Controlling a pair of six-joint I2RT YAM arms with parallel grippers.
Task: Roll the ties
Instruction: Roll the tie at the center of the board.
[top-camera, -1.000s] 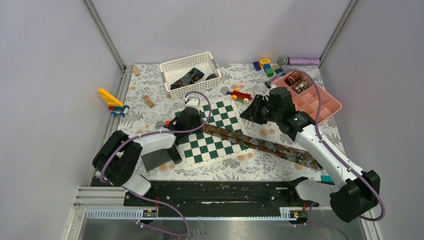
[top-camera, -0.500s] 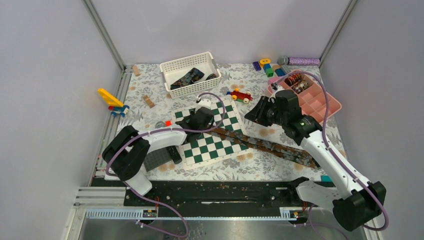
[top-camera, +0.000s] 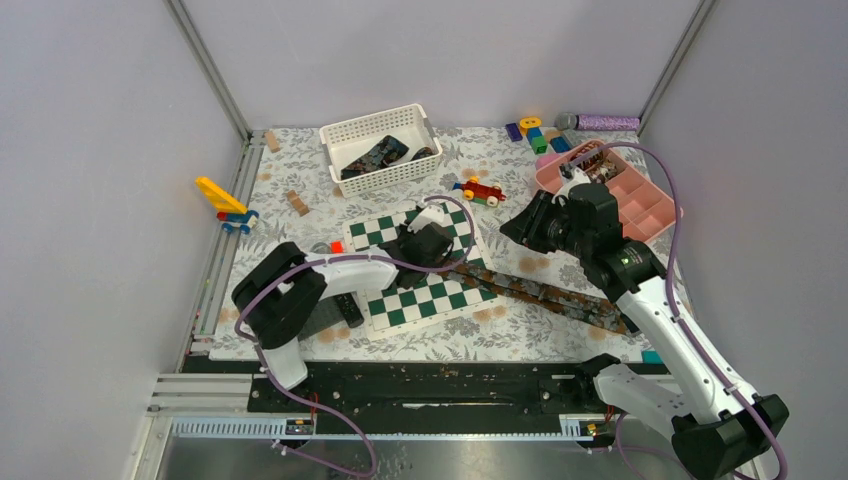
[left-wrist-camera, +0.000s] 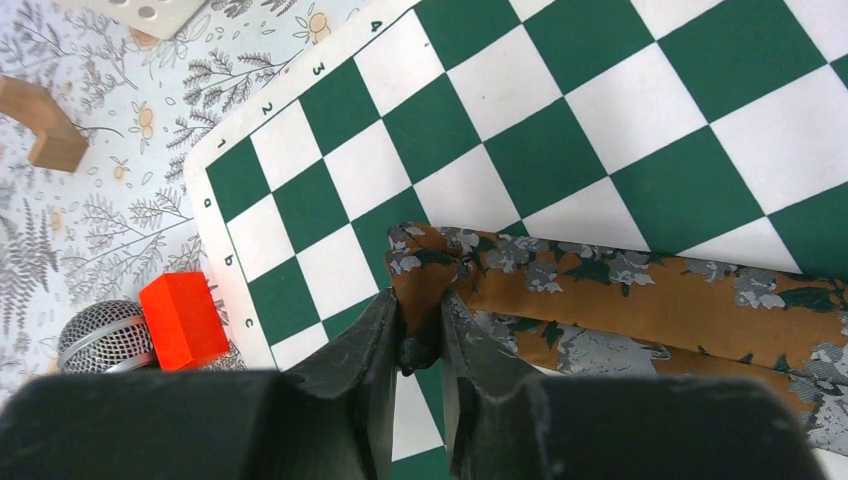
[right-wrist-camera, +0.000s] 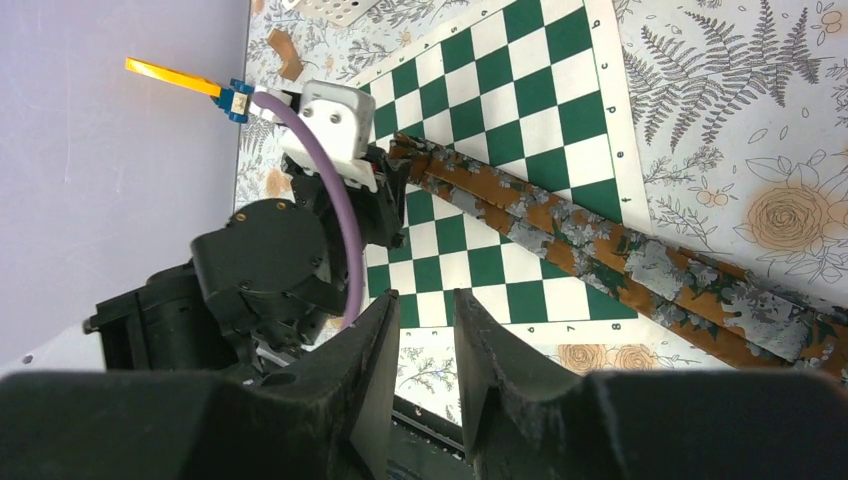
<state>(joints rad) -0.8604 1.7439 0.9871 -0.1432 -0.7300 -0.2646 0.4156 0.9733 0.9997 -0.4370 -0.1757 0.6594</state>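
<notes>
Under left gripper (left-wrist-camera: 420, 312), obscured tie end (left-wrist-camera: 430, 262)

walls (top-camera: 90, 150): plain pale lilac | corner posts (top-camera: 207, 65): grey metal | tabletop (top-camera: 300, 165): white cloth, grey fern print

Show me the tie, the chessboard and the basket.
tie (left-wrist-camera: 640, 290): left wrist view, on its flat brown fabric.
chessboard (left-wrist-camera: 545, 150): left wrist view, on a bare square.
basket (top-camera: 395, 176): top view, on its front wall.

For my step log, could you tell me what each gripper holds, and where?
The left gripper pinches the brown tie at its end; the right gripper holds nothing.
</notes>
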